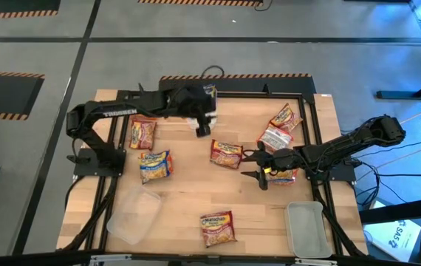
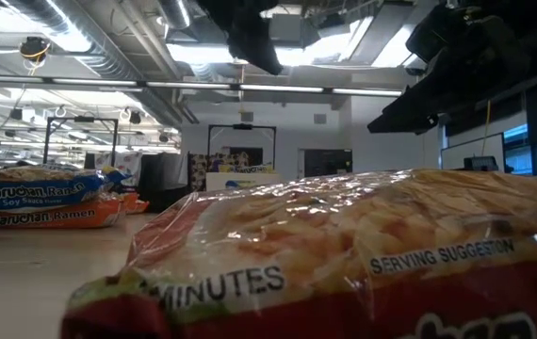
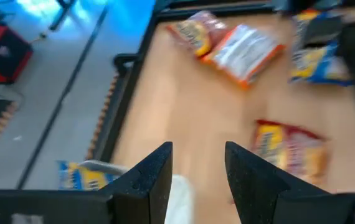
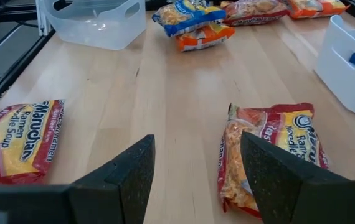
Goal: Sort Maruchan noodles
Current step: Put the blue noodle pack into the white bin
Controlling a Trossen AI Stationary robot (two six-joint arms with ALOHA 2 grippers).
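Red noodle packet (image 4: 271, 155) lies just beside right tool (image 4: 196, 168), untouched

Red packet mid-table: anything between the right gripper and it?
Nothing visible. The right gripper, jaws open, sits beside the red packet with only bare table between them. The right wrist view shows that packet just past one finger.

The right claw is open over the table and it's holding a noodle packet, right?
Not quite. The right claw is open over the table, but it holds nothing. The right wrist view shows bare wood between its fingers, with a red noodle packet lying just beside one finger.
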